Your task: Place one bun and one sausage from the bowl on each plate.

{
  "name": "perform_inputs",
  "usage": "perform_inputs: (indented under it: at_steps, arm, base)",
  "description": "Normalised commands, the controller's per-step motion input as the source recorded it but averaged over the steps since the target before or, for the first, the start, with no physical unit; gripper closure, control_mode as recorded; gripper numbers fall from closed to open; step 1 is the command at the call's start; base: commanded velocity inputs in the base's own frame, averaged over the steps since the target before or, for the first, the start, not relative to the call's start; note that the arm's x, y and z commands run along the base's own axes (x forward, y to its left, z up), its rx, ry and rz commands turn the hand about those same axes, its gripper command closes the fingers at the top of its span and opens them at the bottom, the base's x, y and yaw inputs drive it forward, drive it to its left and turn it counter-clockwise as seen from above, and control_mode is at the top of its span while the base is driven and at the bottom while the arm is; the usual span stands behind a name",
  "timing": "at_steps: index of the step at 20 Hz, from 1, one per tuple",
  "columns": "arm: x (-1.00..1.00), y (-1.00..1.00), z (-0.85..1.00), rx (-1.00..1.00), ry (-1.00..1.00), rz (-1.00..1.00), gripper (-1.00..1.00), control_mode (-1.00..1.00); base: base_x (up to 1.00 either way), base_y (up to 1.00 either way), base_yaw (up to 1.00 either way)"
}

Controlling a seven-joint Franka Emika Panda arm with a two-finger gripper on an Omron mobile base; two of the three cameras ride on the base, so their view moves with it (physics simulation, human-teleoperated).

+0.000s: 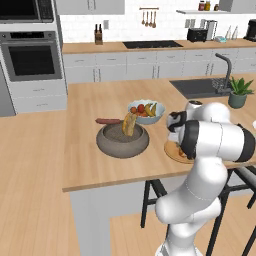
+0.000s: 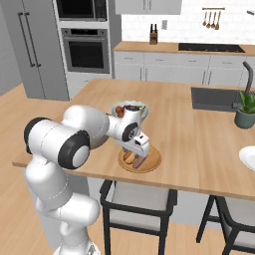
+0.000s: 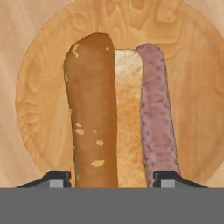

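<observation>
In the hand view a brown bun (image 3: 92, 109), split to show its pale inside, lies beside a pinkish sausage (image 3: 157, 113) on the tan wooden plate (image 3: 39, 109). My gripper (image 3: 114, 177) hovers just above them, open, its fingertips (image 3: 59, 178) straddling the bun, the right one over the sausage, and gripping neither. From the right base the gripper (image 2: 136, 154) hangs over that plate (image 2: 152, 162) at the counter's near edge. The grey bowl (image 1: 122, 144) holds another bun (image 1: 129, 123) standing on end, and a sausage (image 1: 108, 121) lies across its far rim. The white plate (image 2: 248, 158) sits at the far right.
A pale bowl of fruit (image 1: 146, 111) stands just behind the grey bowl. Farther right are the sink (image 1: 200, 88) with its faucet and a potted plant (image 1: 239, 93). Dark stools (image 2: 137, 201) stand under the counter's near edge.
</observation>
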Motion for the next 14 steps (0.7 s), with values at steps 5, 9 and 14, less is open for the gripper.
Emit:
perform_inputs:
  at_steps: [5,9,14]
  arm:
    - [0.0,0.02,0.26,0.0,0.0,0.0,-1.0,-1.0]
    - [0.0,0.21,0.53,0.0,0.0,0.0,-1.0,-1.0]
    - [-0.02,0.49,0.74,0.0,0.0,0.0,-1.0,-1.0]
  base:
    - [0.0,0.0,0.0]
    - [0.0,0.0,0.0]
    - [0.0,0.0,0.0]
